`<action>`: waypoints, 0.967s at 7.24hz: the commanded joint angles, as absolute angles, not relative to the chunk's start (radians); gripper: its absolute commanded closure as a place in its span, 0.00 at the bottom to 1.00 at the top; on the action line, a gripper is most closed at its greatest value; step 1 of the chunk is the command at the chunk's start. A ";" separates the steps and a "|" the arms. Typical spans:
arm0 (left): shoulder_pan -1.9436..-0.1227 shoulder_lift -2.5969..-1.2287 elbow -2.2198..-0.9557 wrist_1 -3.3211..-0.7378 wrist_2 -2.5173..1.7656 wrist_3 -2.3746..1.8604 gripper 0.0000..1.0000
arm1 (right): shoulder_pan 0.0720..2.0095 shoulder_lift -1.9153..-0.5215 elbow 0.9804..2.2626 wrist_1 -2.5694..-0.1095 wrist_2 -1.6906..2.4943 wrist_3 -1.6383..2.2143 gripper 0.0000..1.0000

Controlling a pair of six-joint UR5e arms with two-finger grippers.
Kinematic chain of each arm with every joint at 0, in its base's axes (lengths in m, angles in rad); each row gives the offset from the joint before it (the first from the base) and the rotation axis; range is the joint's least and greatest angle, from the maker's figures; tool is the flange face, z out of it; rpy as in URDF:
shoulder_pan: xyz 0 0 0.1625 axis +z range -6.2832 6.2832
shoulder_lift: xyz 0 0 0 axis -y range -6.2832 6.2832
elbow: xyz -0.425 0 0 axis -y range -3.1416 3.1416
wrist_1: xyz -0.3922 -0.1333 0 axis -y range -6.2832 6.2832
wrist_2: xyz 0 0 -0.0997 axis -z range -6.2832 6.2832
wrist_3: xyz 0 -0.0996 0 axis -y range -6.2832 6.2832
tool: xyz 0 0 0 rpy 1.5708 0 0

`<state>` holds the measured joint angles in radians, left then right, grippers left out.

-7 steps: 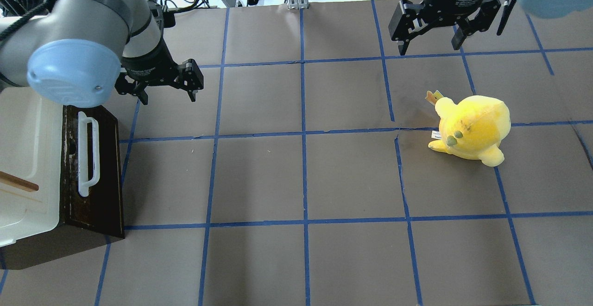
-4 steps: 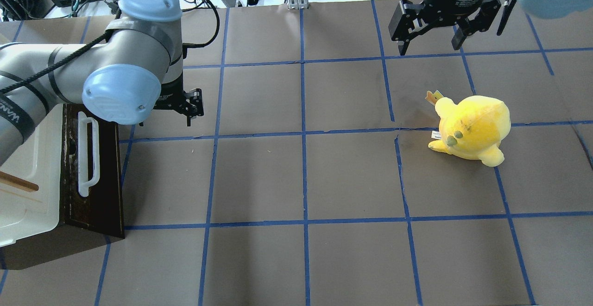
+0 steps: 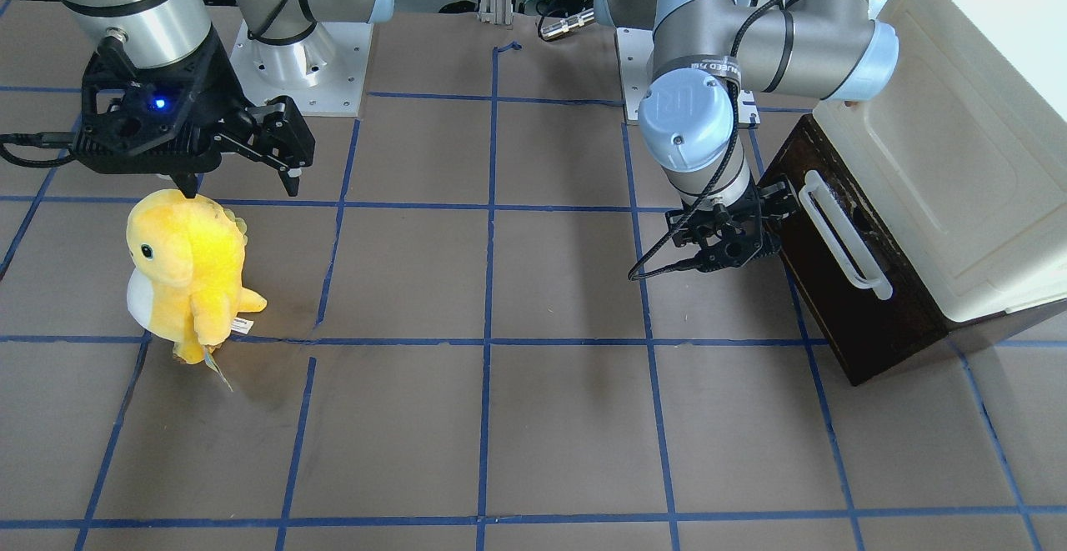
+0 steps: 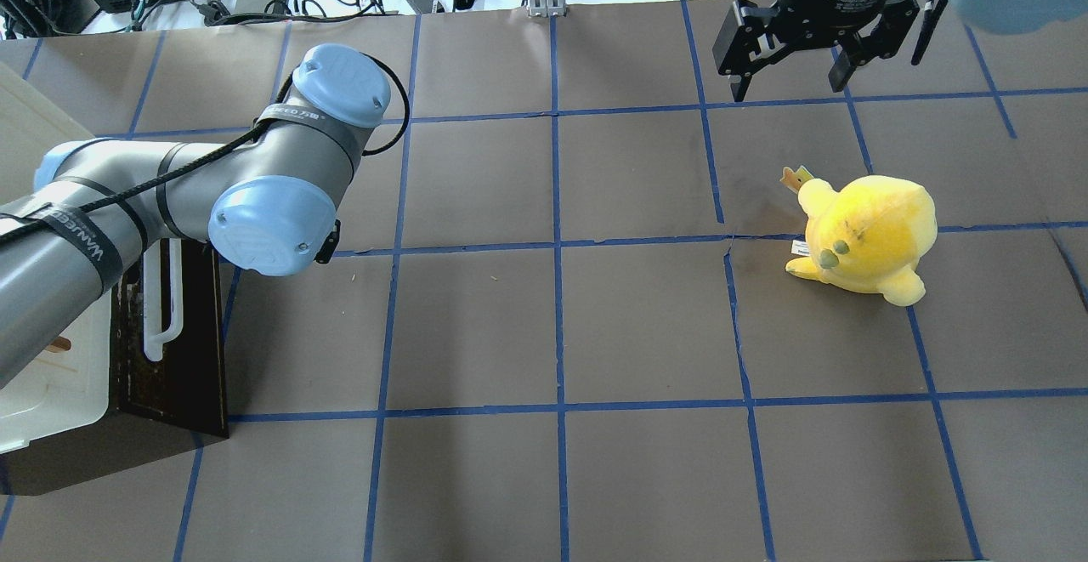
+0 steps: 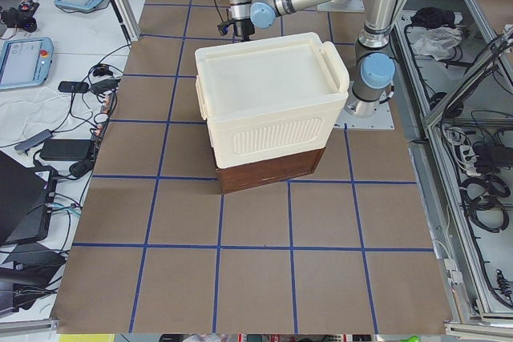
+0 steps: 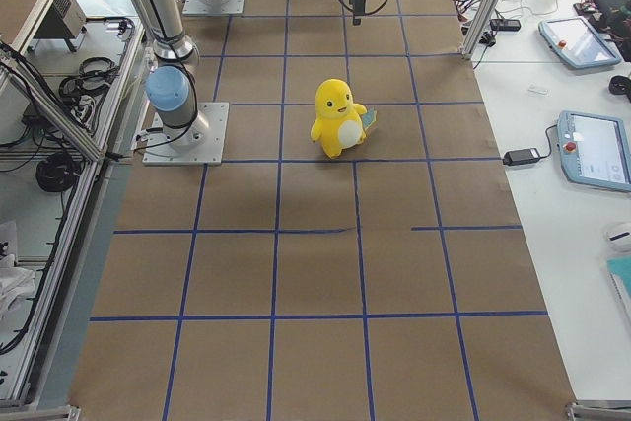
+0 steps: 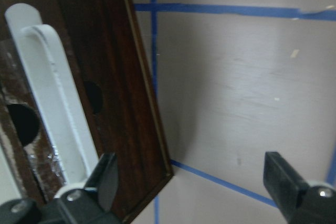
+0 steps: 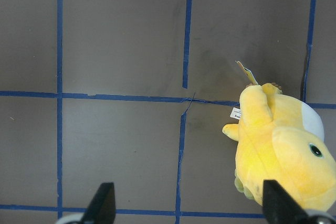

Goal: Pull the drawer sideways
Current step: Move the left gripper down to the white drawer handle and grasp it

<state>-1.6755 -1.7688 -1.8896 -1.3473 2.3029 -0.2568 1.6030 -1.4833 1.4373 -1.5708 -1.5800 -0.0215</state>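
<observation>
One camera faces the robot from across the table (image 3: 567,418), steeply down, the bases (image 3: 296,59) at its far edge. Another looks forward and down from behind the robot; both take in the drawer (image 3: 834,318) and the yellow toy (image 3: 187,272), on swapped sides. Two high cameras look along the table from its ends: the left has the cabinet (image 5: 264,110) near, the right the toy farther off. The left wrist camera sits close to the drawer front; the right wrist camera looks straight down on the toy.
</observation>
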 commanded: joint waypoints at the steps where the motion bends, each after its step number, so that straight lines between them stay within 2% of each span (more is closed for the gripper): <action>1: -1.666 -1.813 -1.917 -1.345 2.451 -0.258 0.00 | 1.603 -1.483 1.437 -1.571 -1.580 -0.021 0.00; 7: -1.628 -1.911 -1.914 -1.358 2.614 -0.253 0.02 | 1.603 -1.483 1.437 -1.571 -1.580 -0.021 0.00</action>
<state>-1.6258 -1.9006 -1.9189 -1.3575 2.5977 -0.2553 1.6030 -1.4833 1.4374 -1.5708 -1.5800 -0.0215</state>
